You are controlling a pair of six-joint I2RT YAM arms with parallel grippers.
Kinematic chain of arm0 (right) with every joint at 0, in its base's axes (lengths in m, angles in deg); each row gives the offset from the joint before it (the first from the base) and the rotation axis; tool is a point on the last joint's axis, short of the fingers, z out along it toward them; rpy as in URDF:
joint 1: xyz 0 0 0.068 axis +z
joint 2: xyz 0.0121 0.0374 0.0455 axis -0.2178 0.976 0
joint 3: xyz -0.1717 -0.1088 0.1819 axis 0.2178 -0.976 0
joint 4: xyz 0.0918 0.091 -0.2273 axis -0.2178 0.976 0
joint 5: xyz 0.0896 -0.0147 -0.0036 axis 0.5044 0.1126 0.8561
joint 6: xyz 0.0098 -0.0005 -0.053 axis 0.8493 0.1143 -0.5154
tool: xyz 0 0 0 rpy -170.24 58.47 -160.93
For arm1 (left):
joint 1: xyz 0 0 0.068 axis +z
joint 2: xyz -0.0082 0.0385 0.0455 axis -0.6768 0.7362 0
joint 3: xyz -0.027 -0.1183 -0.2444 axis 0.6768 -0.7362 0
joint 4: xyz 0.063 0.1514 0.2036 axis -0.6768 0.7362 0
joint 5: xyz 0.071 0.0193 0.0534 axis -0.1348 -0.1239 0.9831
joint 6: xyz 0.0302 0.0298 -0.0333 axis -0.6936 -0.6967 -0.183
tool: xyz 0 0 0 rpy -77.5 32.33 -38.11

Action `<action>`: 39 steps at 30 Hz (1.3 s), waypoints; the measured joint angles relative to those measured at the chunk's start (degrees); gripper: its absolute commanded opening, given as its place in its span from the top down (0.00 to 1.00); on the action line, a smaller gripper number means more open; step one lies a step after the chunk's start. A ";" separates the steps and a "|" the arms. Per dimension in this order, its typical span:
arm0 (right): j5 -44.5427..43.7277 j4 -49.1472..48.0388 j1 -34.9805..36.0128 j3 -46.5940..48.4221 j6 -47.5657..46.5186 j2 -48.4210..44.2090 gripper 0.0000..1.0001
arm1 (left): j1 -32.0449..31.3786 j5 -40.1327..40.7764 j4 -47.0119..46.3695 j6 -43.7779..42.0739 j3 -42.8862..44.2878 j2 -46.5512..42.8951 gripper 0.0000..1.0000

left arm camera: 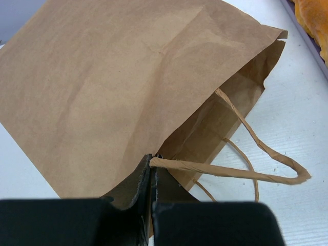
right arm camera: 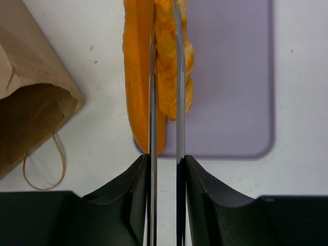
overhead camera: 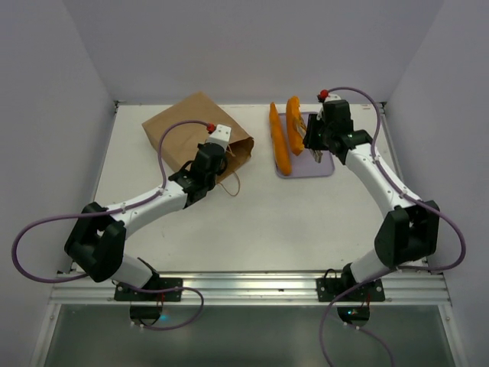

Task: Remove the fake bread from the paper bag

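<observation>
A large flat brown kraft paper bag (overhead camera: 189, 126) lay on the white desk (overhead camera: 252, 222) at its far left, with its mouth turned toward a lavender rectangular plastic tray (overhead camera: 321, 164) near it on the right. The left arm's fingers (left arm camera: 141, 184) were pressed together, pinching the twisted brown paper cord handle (left arm camera: 230, 171) at the lip of the bag's mouth. The rest of that cord looped out over the desk. The right arm's fingers (right arm camera: 136, 189) were squeezed onto a pair of long metal tongs (right arm camera: 152, 128), whose two thin blades ran forward nearly parallel. Both glossy orange-golden toy bread loaves were outside the bag, at the tray. The longer baguette-like loaf (overhead camera: 280, 141) lay along the tray's left edge, partly over the desk. The shorter scored loaf (overhead camera: 294, 122) was just beside it, held by the tongs above the tray's far left part. In the right wrist view the shorter loaf (right arm camera: 166, 61) sat between the tong blades, with the longer one (right arm camera: 136, 77) just outside the left blade.
</observation>
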 measured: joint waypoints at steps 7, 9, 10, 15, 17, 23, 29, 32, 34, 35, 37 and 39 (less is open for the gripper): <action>-1.22 -2.47 -0.31 6.49 -1.77 7.37 1.00 | 0.00 -0.09 0.00 0.00 0.00 0.00 1.00; -1.46 -3.15 -0.31 7.43 -2.23 9.44 1.00 | 0.00 -0.11 0.00 0.00 0.00 0.00 1.00; -1.62 -3.26 -0.31 7.82 -2.43 10.38 1.00 | 0.00 -0.11 0.00 0.00 0.00 0.00 1.00; -2.10 -3.39 -0.31 10.38 -3.13 14.73 1.00 | 0.00 -0.13 0.00 0.00 0.00 0.00 1.00; -2.16 -3.76 -0.31 11.10 -3.30 16.11 1.00 | 0.00 -0.13 0.00 0.00 0.00 0.00 1.00; -1.57 -4.57 -0.31 12.15 -3.43 17.20 0.96 | 0.00 -0.13 0.00 0.00 0.00 0.00 1.00; -0.42 -4.70 -0.31 12.22 -3.32 17.20 0.96 | 0.00 -0.13 0.00 0.00 0.00 0.00 1.00; 0.26 -4.72 -0.31 12.22 -3.19 17.20 0.83 | 0.00 -0.11 0.00 0.00 0.00 0.00 1.00; 0.44 -4.72 -0.28 12.22 -3.08 17.20 0.81 | 0.00 -0.13 0.00 0.00 0.00 0.00 1.00; 0.46 -4.72 -0.28 12.24 -3.04 17.20 0.80 | 0.00 -0.13 0.00 0.00 0.00 0.00 1.00; 0.48 -4.70 -0.26 12.31 -3.02 17.20 0.71 | 0.00 -0.13 0.00 0.00 0.00 0.00 1.00; 0.50 -4.70 -0.24 12.31 -2.97 17.20 0.67 | 0.00 -0.13 0.00 0.00 0.00 0.00 1.00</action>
